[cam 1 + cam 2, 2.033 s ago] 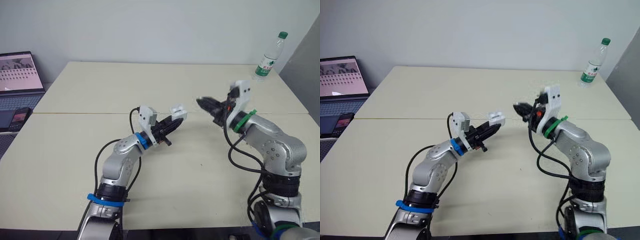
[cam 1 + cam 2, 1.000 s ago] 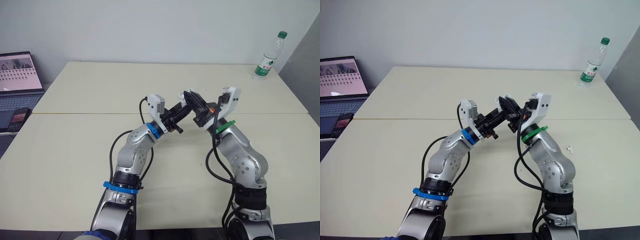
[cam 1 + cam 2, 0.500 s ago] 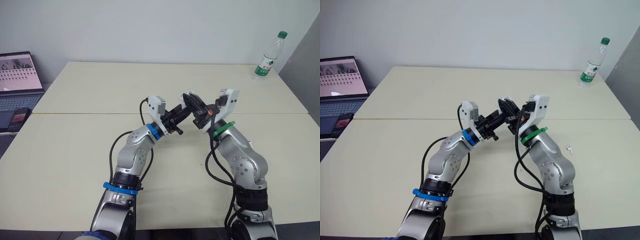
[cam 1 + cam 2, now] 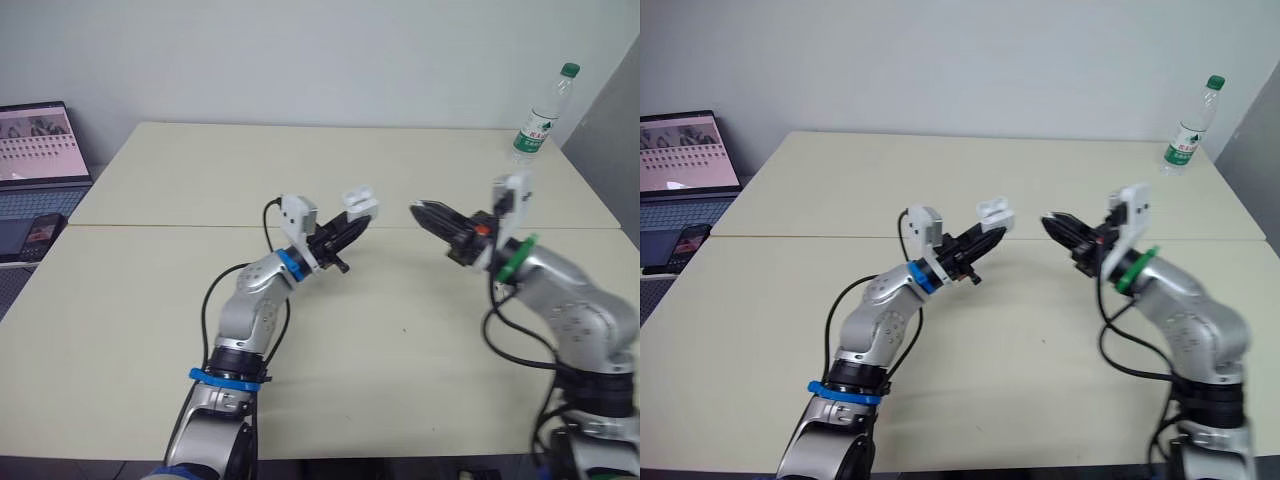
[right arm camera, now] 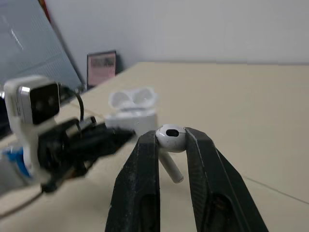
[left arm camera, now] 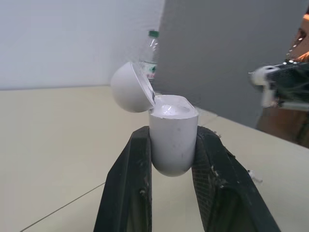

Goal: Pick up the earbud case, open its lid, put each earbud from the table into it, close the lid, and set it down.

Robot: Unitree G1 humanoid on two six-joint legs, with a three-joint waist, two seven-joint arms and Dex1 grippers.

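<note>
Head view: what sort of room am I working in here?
Probably an office or a lab. Plain pale tables stand pushed together against a bare wall, with an open laptop off the left edge and a water bottle at the far right corner.

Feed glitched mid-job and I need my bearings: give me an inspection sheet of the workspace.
Surface: beige table, seam across it.
Job's things: earbud case off the table, lid open; one earbud, gripped.
Clutter: water bottle at far right corner; laptop and phone beyond left edge.
Grippers: left gripper shut on case; right gripper shut on earbud, apart from case.
Cables: black cables looping along both arms.
Surroundings: plain wall behind.
</note>
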